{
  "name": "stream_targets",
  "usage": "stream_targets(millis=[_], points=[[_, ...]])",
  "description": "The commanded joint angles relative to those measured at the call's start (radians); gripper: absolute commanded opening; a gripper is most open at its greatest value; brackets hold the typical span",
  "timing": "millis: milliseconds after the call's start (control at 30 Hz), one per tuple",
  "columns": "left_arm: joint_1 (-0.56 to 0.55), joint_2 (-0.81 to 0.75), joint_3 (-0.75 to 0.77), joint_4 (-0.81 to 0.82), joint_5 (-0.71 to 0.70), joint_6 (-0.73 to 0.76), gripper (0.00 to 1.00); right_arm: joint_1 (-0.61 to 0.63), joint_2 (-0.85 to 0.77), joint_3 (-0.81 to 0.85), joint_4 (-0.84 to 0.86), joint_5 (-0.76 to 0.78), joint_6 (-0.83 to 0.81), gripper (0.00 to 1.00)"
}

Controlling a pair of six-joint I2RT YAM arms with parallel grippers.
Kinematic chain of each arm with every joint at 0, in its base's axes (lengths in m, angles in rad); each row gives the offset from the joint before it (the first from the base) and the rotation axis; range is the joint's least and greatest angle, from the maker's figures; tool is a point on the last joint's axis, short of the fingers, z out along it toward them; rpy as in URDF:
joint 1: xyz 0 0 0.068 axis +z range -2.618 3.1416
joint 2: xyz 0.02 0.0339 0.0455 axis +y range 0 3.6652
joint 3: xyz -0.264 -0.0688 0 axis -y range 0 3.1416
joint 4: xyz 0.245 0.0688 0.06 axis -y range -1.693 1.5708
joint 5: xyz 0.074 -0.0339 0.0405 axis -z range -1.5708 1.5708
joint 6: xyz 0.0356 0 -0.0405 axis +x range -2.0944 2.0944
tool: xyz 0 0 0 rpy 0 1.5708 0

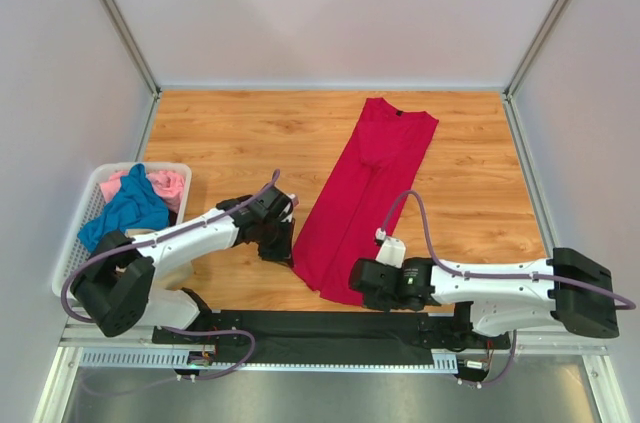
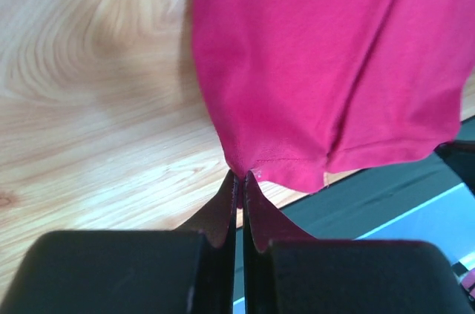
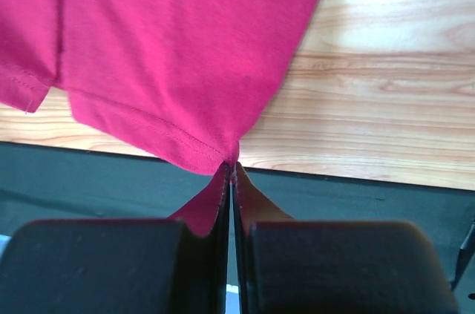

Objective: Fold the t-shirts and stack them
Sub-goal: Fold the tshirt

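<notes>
A crimson red t-shirt (image 1: 365, 183) lies folded lengthwise into a long narrow strip, collar at the far end and hem near the table's front edge. My left gripper (image 1: 291, 254) is shut on the hem's left corner (image 2: 241, 169). The hem's right corner (image 3: 231, 158) is pinched by my right gripper (image 1: 352, 288), which is shut. In both wrist views the cloth (image 2: 326, 69) (image 3: 178, 47) spreads away from the shut fingertips over the wood. A teal blue t-shirt (image 1: 133, 205) and a pink t-shirt (image 1: 168, 183) sit crumpled in the basket at the left.
A white lattice basket (image 1: 80, 243) stands at the table's left edge beside the left arm. A black strip (image 1: 300, 325) runs along the near edge under the arm bases. Grey walls enclose the wooden table (image 1: 230, 143) on three sides.
</notes>
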Motion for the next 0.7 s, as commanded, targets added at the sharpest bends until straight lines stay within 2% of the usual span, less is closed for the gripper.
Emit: stream_targets(millis=[0, 333, 533, 667], points=[[-0.005, 0.030, 0.069, -0.030, 0.015, -0.008, 0.00, -0.001, -0.026, 0.057, -0.045, 0.087, -0.041, 0.00], [-0.005, 0.169, 0.227, -0.084, -0.015, -0.006, 0.00, -0.091, -0.031, 0.076, -0.045, 0.104, -0.171, 0.00], [0.014, 0.291, 0.411, -0.170, -0.063, 0.029, 0.00, -0.239, -0.057, 0.106, -0.025, 0.075, -0.343, 0.00], [0.049, 0.375, 0.544, -0.214, -0.078, 0.047, 0.00, -0.387, -0.061, 0.111, 0.014, 0.013, -0.490, 0.00]])
